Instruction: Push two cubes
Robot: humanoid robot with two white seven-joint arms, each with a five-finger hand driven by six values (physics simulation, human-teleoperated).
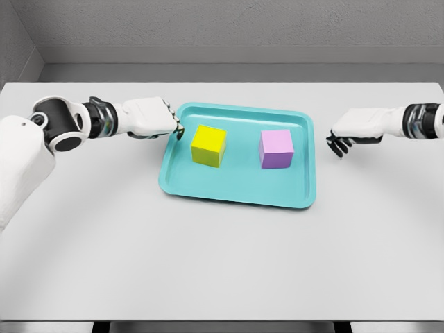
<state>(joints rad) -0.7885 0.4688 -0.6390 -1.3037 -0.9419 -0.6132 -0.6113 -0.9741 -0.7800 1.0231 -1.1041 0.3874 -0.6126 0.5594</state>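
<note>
The table (222, 263) is a flat light-grey surface filling most of the head view, with grey walls behind its far edge. A teal tray (239, 191) with a raised rim and rounded corners lies on the table just beyond the centre, turned slightly so that its near edge runs down toward the right. The left arm (41, 135) enters from the left edge, bends at a black-and-white joint and reaches to the right. The right arm (423, 121) enters from the right edge at about the same height. The left hand (147, 116) is positioned at the tray's left rim, fingers curled downward, fingertips at or over the rim, holding nothing. The right hand (355, 130) is positioned to the right of the tray, clear of its rim, dark fingers hanging loosely curled, holding nothing. The yellow cube (208, 145) sits inside the tray on its left half, near the left hand. The purple cube (276, 148) sits inside the tray on its right half, apart from the yellow one.
</note>
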